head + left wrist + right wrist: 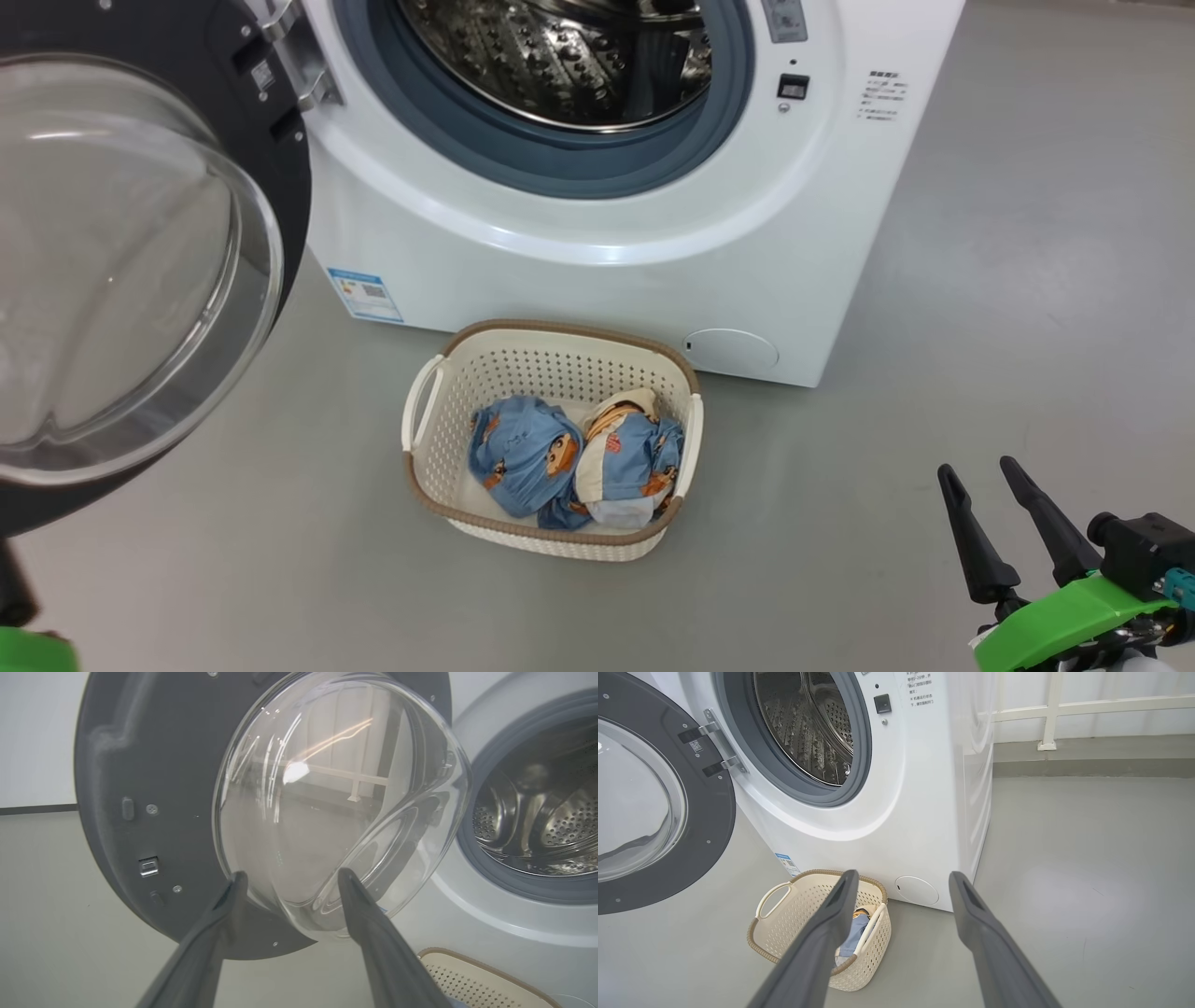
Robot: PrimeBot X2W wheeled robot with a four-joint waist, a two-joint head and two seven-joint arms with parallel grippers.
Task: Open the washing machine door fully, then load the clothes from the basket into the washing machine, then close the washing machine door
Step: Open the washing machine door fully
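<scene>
Grey floor [934,327] holds the basket [560,341] right before the washing machine [597,271], so the clothes [523,453], 2 bundles, sit near the drum [560,56]. The washing machine door [131,261] hangs wide open on my left. My left gripper [290,873] is spread by its glass [327,802], holding nothing. My right gripper [977,464] is spread too, ready, I think, to grab.

Left gripper [290,876] and right gripper [978,469] both have fingers spread, empty.
</scene>
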